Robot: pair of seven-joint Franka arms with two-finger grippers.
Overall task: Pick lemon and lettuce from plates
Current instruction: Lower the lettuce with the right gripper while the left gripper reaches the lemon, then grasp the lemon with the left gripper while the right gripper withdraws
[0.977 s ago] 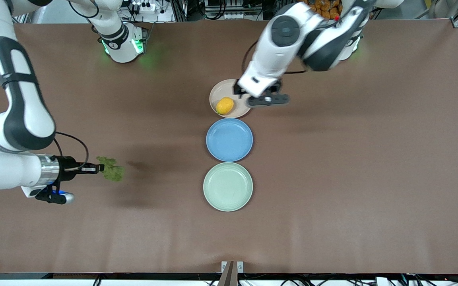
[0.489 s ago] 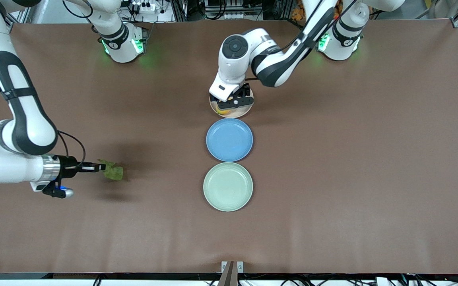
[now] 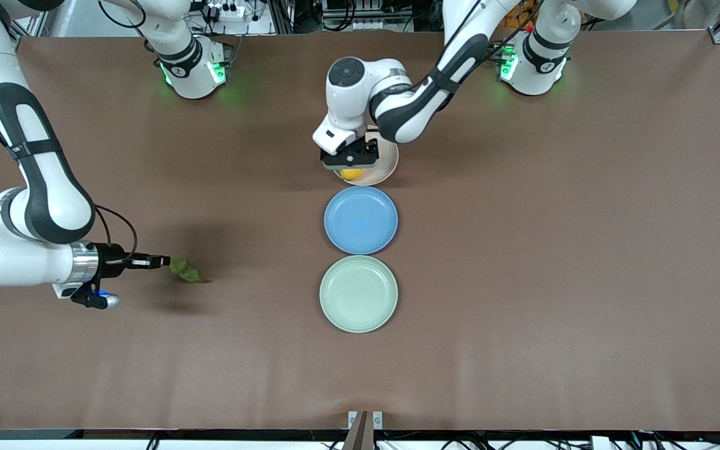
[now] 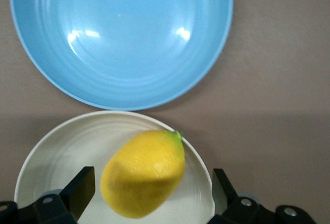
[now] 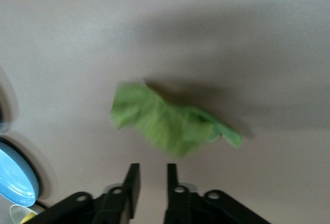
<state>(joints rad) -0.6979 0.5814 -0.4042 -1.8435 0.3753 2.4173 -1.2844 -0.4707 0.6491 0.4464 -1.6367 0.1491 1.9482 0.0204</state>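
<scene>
Brown table (image 3: pixel 522 281), plates lined up mid-frame. Left gripper (image 3: pixel 349 164) low over beige plate (image 3: pixel 385 170), fingers wide astride lemon (image 4: pixel 144 172): centre, then squeeze gently. Right gripper (image 3: pixel 159 260) mid-left, fingers narrow, lettuce (image 3: pixel 186 272) at tips, grip unclear

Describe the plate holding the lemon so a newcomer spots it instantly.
Three plates line the middle of the brown table. The beige-pink plate lies farthest from the front camera, under the left end effector. Only it holds the lemon; the blue and mint plates are bare.
</scene>
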